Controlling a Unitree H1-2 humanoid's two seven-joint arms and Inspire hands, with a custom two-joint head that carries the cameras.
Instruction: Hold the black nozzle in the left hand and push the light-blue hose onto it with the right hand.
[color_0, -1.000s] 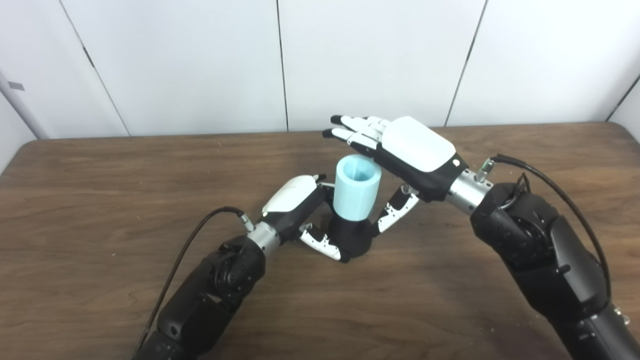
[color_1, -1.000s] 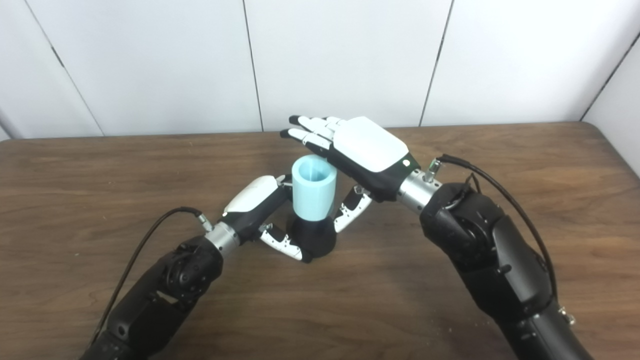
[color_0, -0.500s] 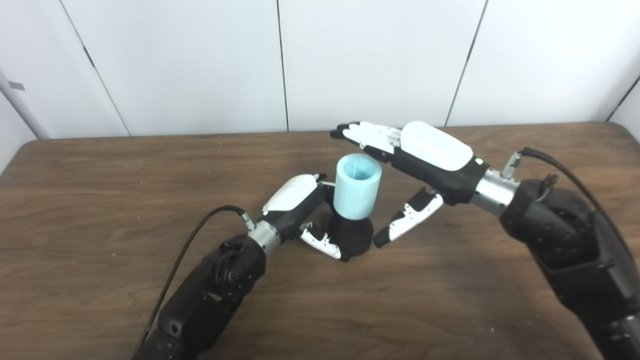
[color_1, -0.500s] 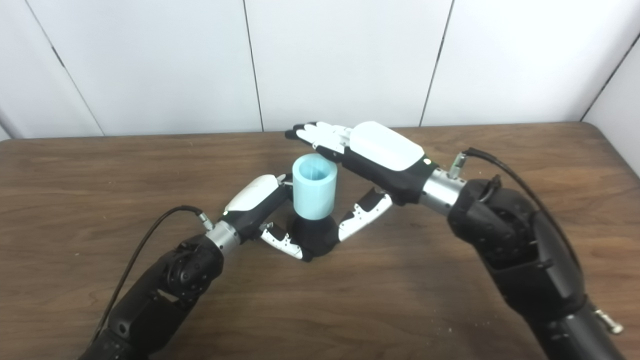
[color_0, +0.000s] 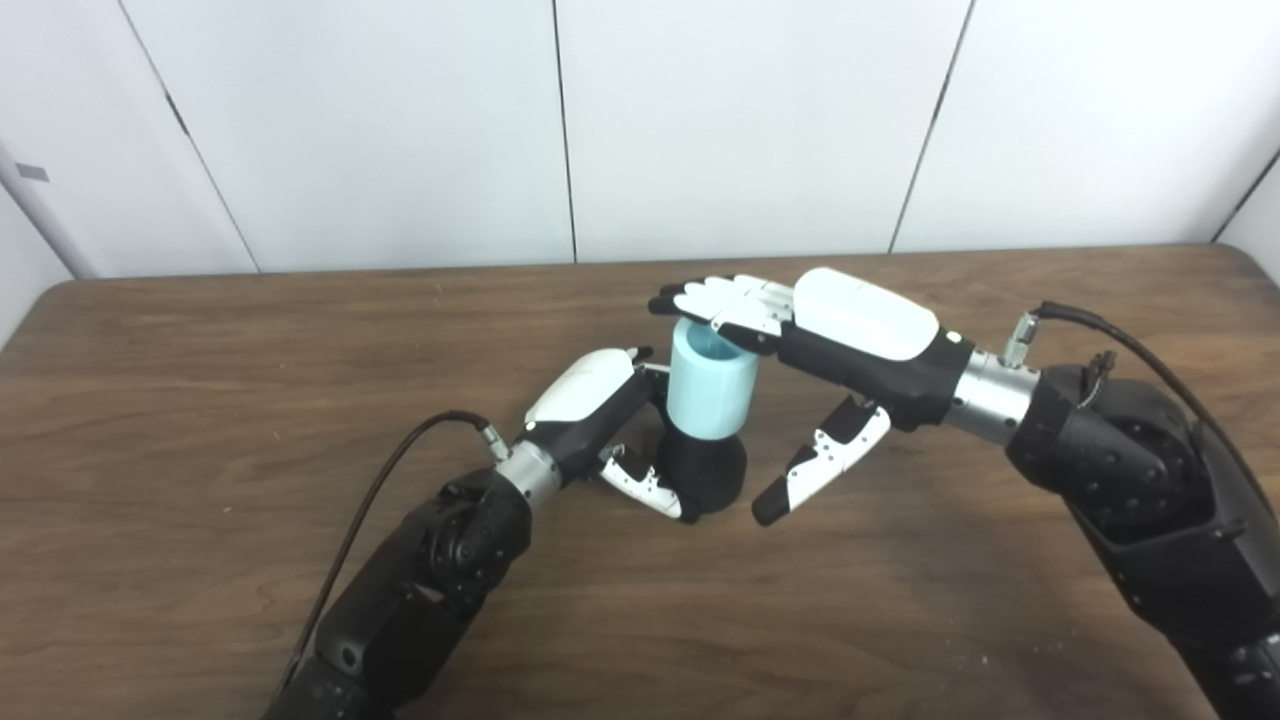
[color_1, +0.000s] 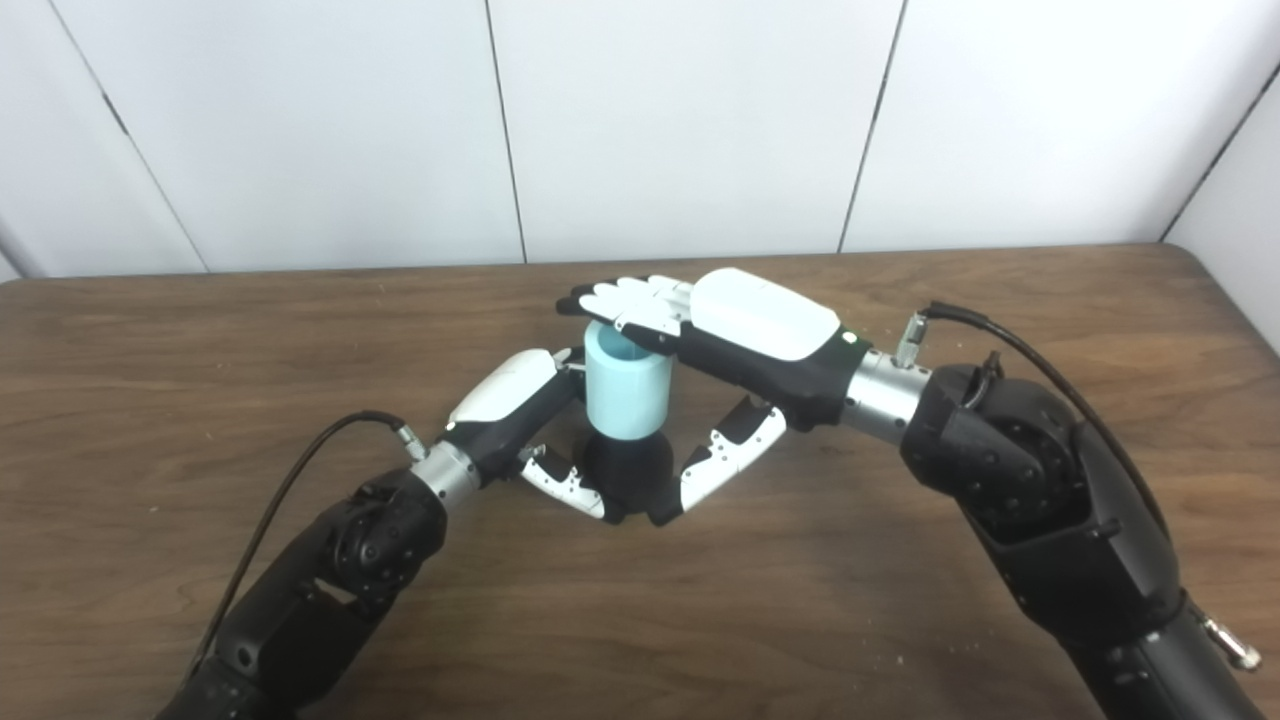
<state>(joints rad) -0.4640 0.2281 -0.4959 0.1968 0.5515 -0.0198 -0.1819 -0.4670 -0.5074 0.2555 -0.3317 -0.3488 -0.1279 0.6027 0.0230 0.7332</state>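
Observation:
A light-blue hose piece (color_0: 708, 392) stands upright as a short open tube on top of the black nozzle (color_0: 702, 472), mid-table. My left hand (color_0: 590, 405) is shut on the black nozzle from the left, its thumb curled round the nozzle's front. My right hand (color_0: 830, 330) is open and flat, palm down, with its fingers (color_0: 722, 304) lying over the tube's top rim; its thumb points down to the right of the nozzle. The nozzle's far side is hidden by the hose and hands.
The brown wooden table (color_0: 200, 400) runs to a white panelled wall at the back. A black cable (color_0: 400, 460) loops off my left wrist, and another cable (color_0: 1120, 340) off my right wrist.
My right hand has flattened, risen and slid left, so its fingers now cover the hose's top opening. The left hand, hose and nozzle have stayed put.

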